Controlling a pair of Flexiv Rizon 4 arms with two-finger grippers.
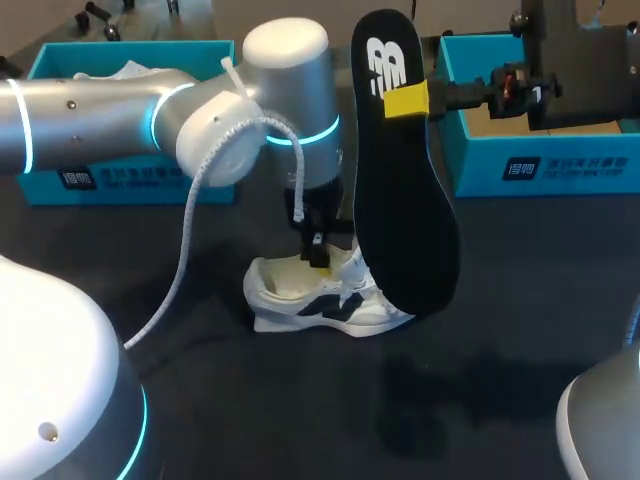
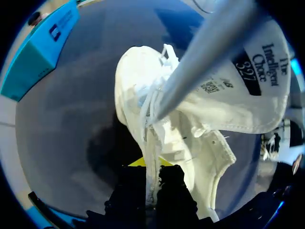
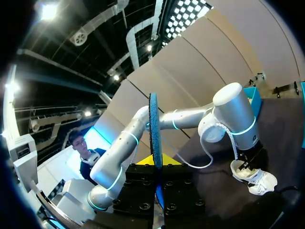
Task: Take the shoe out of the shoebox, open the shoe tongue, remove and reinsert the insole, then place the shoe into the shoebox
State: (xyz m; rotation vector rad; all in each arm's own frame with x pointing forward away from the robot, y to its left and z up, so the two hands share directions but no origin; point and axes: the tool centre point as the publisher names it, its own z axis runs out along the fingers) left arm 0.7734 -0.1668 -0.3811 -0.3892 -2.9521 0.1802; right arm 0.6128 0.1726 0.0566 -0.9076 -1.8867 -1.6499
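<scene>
Here the white, dark-striped shoe (image 1: 330, 308) sits pinched by the left gripper (image 1: 318, 256); raised beside it, the right gripper (image 1: 408, 100) clamps the black insole (image 1: 405, 210).

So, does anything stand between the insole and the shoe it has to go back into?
Partly. The left gripper is shut on the shoe at the laces, right over the front of its opening. The heel end of the opening looks uncovered. The insole hangs raised in the right gripper.

White shoe (image 1: 330, 310) on its sole; black insole (image 1: 405, 200) aloft, upright, beside it
</scene>
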